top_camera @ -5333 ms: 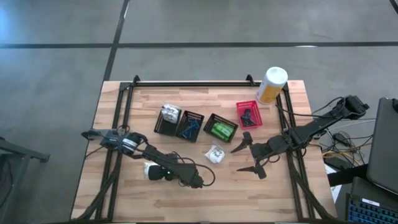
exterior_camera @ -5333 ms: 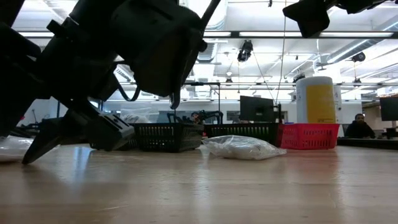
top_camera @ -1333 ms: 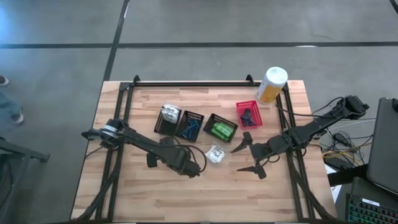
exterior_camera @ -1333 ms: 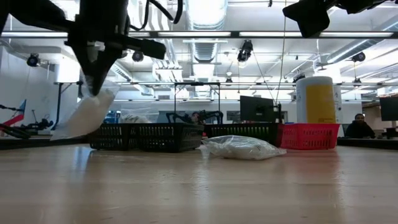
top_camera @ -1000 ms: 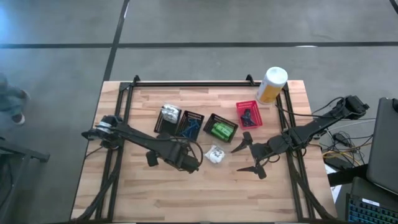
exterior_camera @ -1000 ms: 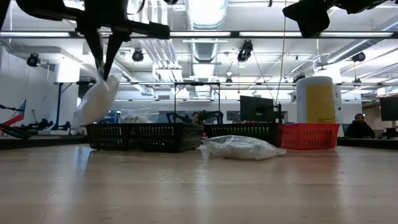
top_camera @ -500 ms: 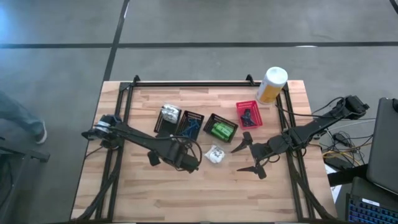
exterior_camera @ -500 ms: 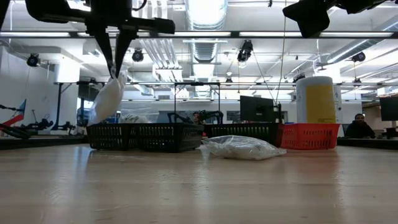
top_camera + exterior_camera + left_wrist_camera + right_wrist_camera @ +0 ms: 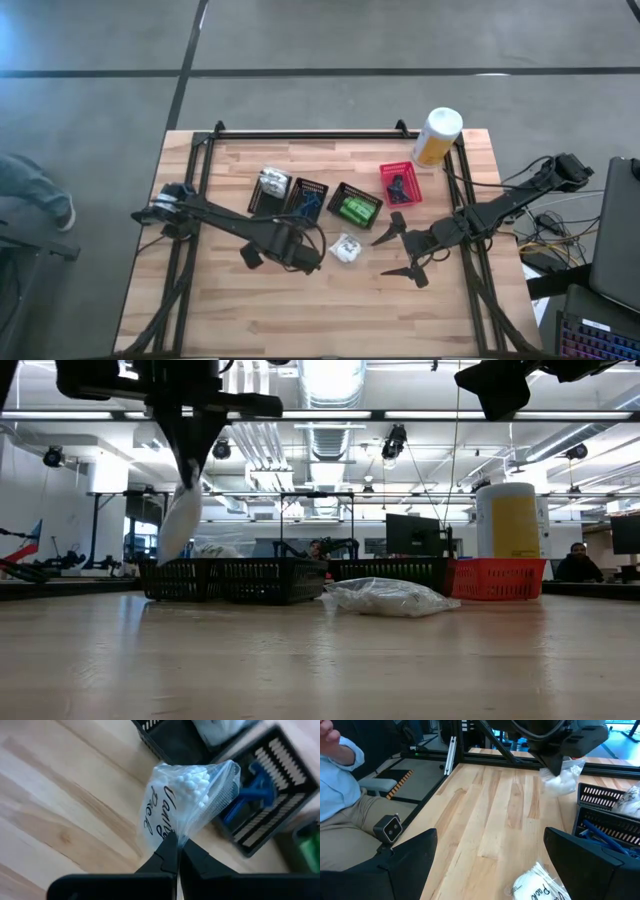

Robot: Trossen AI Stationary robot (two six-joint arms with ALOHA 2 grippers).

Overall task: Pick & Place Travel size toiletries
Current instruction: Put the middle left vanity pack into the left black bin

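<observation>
Left of centre in the high view, the left pincer (image 9: 176, 851) is clamped on just a corner of the white bag (image 9: 187, 802) dangling beside the black baskets (image 9: 288, 199); could slip out early; right pincer (image 9: 404, 250) waits spread wide by the desk's (image 9: 330, 310) right side.

Clear bag (image 9: 187, 802) of white beads with black script; black baskets (image 9: 287, 197); red basket (image 9: 400, 184); green packets (image 9: 353, 209); blue item (image 9: 255, 797); white-and-yellow canister (image 9: 437, 136); light wood table (image 9: 300, 310).

Left pincer (image 9: 175, 851) pinched closed, raised mid-table; right pincer (image 9: 402, 250) spread wide.
</observation>
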